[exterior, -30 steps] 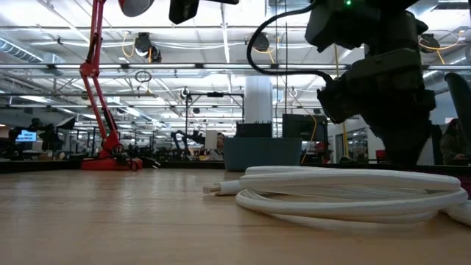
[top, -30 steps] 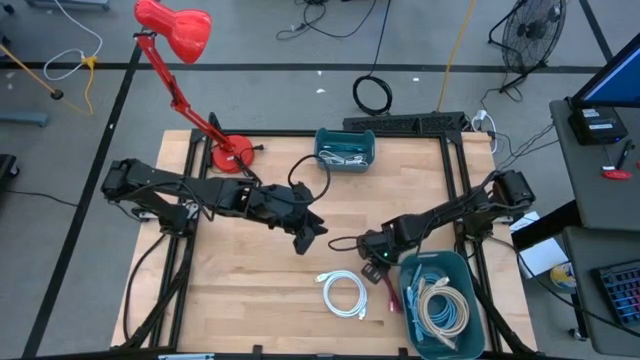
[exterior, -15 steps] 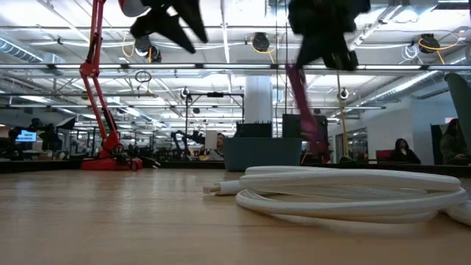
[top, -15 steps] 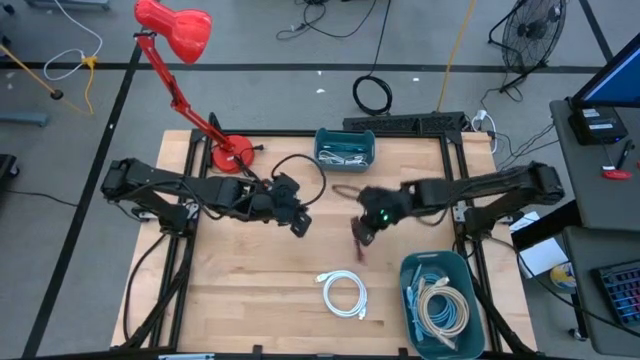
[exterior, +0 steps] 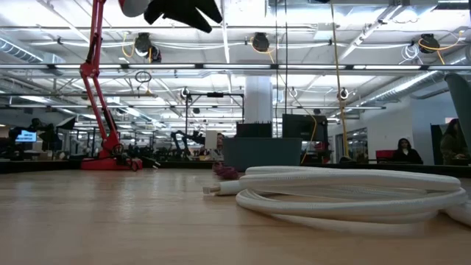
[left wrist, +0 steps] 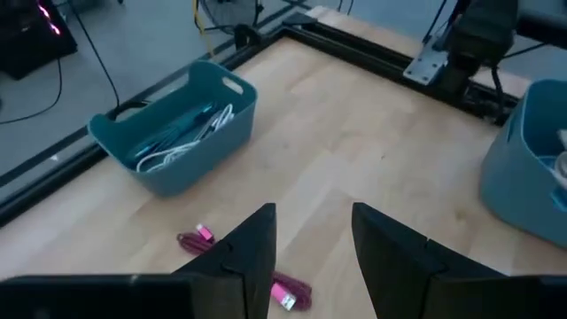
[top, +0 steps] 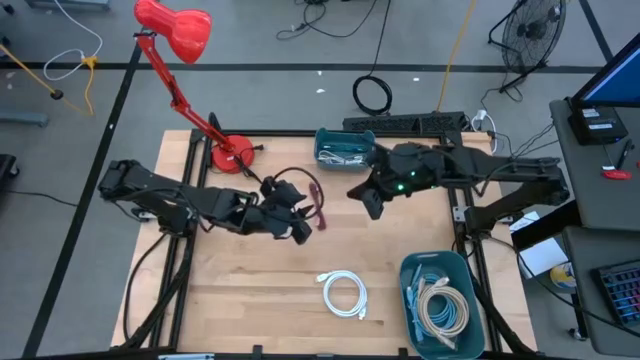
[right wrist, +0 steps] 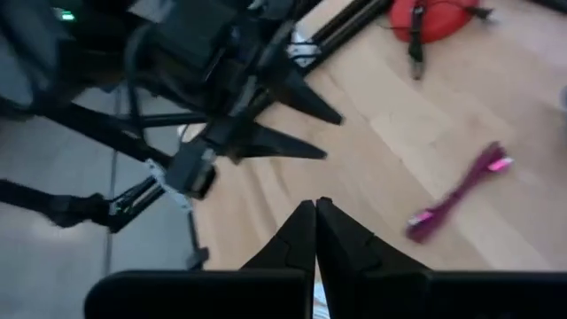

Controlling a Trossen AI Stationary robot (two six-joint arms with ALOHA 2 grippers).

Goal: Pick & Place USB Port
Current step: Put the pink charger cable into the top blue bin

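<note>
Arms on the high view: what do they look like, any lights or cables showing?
Both are dark, jointed black arms. The right arm shows a small green light near its wrist; the left arm carries a looping black cable. Each ends in two tapered dark fingers.

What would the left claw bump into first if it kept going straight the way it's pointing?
Probably the pink cable on the table just ahead of the open left gripper. Past that, likely the small teal bin; depth is hard to judge.

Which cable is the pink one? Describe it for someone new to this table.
Start at the red lamp base at the table's far edge, then look toward the middle. The pink cable lies bare on the wood there, short and loosely folded, unlike the white coil nearer the front.
</note>
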